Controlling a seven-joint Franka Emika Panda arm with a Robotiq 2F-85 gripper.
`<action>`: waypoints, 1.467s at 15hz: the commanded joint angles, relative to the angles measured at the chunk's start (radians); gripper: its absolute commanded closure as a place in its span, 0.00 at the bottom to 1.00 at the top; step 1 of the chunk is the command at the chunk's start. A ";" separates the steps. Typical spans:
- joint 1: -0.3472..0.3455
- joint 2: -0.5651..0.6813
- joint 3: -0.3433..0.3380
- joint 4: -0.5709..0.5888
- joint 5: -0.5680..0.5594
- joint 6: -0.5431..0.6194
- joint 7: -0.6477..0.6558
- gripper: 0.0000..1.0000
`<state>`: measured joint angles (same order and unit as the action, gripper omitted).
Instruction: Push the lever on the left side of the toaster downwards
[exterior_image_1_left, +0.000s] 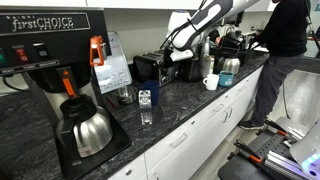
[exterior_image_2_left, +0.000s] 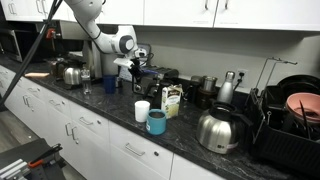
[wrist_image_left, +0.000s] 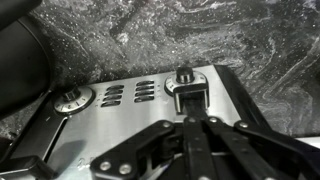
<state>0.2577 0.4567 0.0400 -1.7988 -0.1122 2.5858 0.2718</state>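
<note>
The toaster fills the wrist view as a brushed-steel panel with push buttons, a round knob and a lever in a dark slot. My gripper is shut, its fingertips pressed together right at the lever's near edge, and holds nothing. In both exterior views the arm reaches down over the toaster at the back of the dark stone counter, with the gripper at its front, by the lever.
A tall black coffee brewer and a steel carafe stand nearby, with a second carafe further along the counter. A white cup and a blue cup sit near the counter's edge. A person stands at the counter's end.
</note>
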 joint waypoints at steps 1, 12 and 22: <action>0.019 0.062 -0.019 0.041 -0.026 -0.007 0.024 1.00; 0.032 0.071 -0.024 0.026 -0.047 -0.003 0.034 1.00; 0.035 0.084 -0.026 0.015 -0.062 0.011 0.050 1.00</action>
<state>0.2739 0.4750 0.0297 -1.7946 -0.1594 2.5883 0.2938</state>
